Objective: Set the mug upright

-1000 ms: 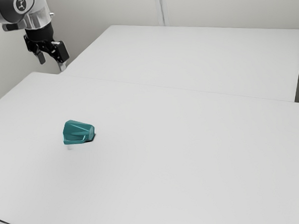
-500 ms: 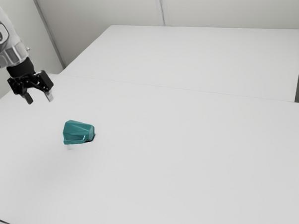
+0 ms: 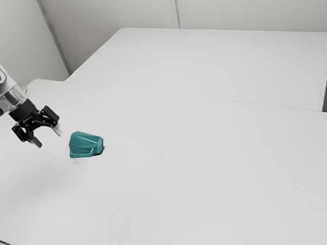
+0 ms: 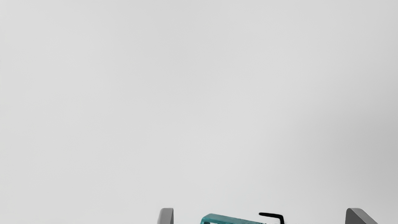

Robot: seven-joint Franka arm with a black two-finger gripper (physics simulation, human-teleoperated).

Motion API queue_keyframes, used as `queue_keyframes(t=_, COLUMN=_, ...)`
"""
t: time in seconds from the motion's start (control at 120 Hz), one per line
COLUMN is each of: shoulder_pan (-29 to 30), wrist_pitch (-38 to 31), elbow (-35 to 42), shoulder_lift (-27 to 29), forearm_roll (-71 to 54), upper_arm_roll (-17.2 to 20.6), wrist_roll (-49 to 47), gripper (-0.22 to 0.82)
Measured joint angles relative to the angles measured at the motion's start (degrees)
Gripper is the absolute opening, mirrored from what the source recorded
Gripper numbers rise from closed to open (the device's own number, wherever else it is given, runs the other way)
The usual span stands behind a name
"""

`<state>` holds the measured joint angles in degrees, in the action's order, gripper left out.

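the mug (image 3: pixel 85 145) is lying on its side upon the white table (image 3: pixel 204 184), not yet upright. the gripper (image 3: pixel 47 137) is near to it, toward the exterior view's left, and does not touch it. its two fingers (image 4: pixel 166 217) are spread widely and hold nothing; the wrist view shows the mug between their tips.

From well off at the white jointed arm's (image 3: pixel 11 97) side, one view looks down across the flat white table (image 3: pixel 204 184); the wrist view, nearer, faces its top. Both catch the teal faceted mug (image 3: pixel 86 144).
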<state>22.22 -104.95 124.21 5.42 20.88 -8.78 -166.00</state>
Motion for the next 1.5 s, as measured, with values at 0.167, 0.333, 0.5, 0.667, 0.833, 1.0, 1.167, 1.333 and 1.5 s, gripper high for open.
queue_keyframes(t=0.167, shoulder_pan=1.7, wrist_pitch=-4.3, elbow=-0.2, shoulder_lift=-5.0, forearm_roll=7.5, upper_arm_roll=0.0, wrist_roll=0.0, gripper=0.6)
queue_keyframes(t=0.333, shoulder_pan=2.4, wrist_pitch=-8.4, elbow=-0.5, shoulder_lift=-8.9, forearm_roll=15.1, upper_arm_roll=-0.1, wrist_roll=0.0, gripper=0.6)
queue_keyframes(t=0.5, shoulder_pan=1.5, wrist_pitch=-11.0, elbow=-2.2, shoulder_lift=-11.8, forearm_roll=19.7, upper_arm_roll=-0.1, wrist_roll=0.0, gripper=0.6)
queue_keyframes(t=0.667, shoulder_pan=1.5, wrist_pitch=-12.8, elbow=-4.3, shoulder_lift=-15.4, forearm_roll=23.7, upper_arm_roll=-0.2, wrist_roll=0.0, gripper=0.6)
queue_keyframes(t=0.833, shoulder_pan=1.5, wrist_pitch=-13.7, elbow=-4.8, shoulder_lift=-17.6, forearm_roll=26.6, upper_arm_roll=-0.2, wrist_roll=0.0, gripper=0.6)
queue_keyframes(t=1.0, shoulder_pan=1.1, wrist_pitch=-14.4, elbow=-6.8, shoulder_lift=-19.9, forearm_roll=28.5, upper_arm_roll=-0.2, wrist_roll=0.0, gripper=0.6)
queue_keyframes(t=1.167, shoulder_pan=0.7, wrist_pitch=-15.1, elbow=-7.0, shoulder_lift=-21.1, forearm_roll=30.4, upper_arm_roll=-0.1, wrist_roll=0.0, gripper=0.6)
queue_keyframes(t=1.333, shoulder_pan=-0.6, wrist_pitch=-16.0, elbow=-6.9, shoulder_lift=-21.8, forearm_roll=33.4, upper_arm_roll=0.0, wrist_roll=0.0, gripper=0.6)
queue_keyframes(t=1.5, shoulder_pan=-0.7, wrist_pitch=-16.4, elbow=-6.9, shoulder_lift=-22.1, forearm_roll=34.6, upper_arm_roll=0.0, wrist_roll=0.0, gripper=0.4)
